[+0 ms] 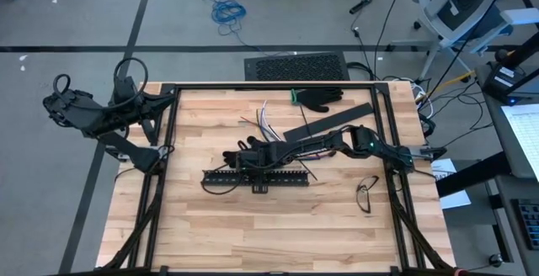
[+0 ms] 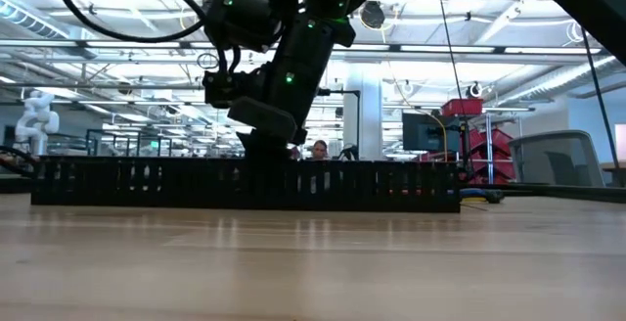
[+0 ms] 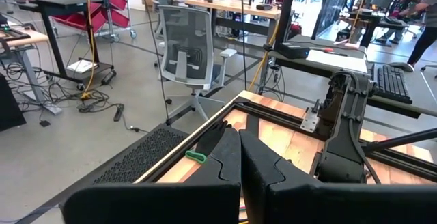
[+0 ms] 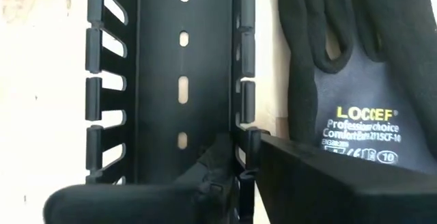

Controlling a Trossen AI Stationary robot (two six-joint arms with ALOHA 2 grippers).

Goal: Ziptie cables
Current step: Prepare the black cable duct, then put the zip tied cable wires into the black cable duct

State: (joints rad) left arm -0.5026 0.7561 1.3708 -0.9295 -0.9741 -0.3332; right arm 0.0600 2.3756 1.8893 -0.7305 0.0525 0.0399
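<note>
The long black slotted channel [image 1: 257, 177] lies on the wooden table near its middle; it also shows in the low view [image 2: 245, 184]. My right gripper [image 1: 244, 165] reaches in from the right and is down on the channel, shut on its side wall [image 4: 239, 173]. The cables [image 1: 268, 118], thin white and coloured wires, lie loose on the table beyond the channel, untouched. My left gripper [image 3: 239, 162] is shut and empty, parked off the table's left far corner [image 1: 126, 112]. My right gripper pinches the channel's slotted side wall [image 4: 240, 125] between its two fingers, one finger [image 4: 205, 173] inside the trough and one [image 4: 307, 176] outside. The fingers come from above, pointing down. The channel rests flat on the table.
A black glove [image 4: 341, 80] lies right beside the channel at the gripper. Another black glove with a green cuff [image 1: 320, 98] lies at the far edge, a flat black strip [image 1: 337, 120] near it. Glasses [image 1: 366, 193] lie at the right. A black frame [image 1: 168, 141] rims the table.
</note>
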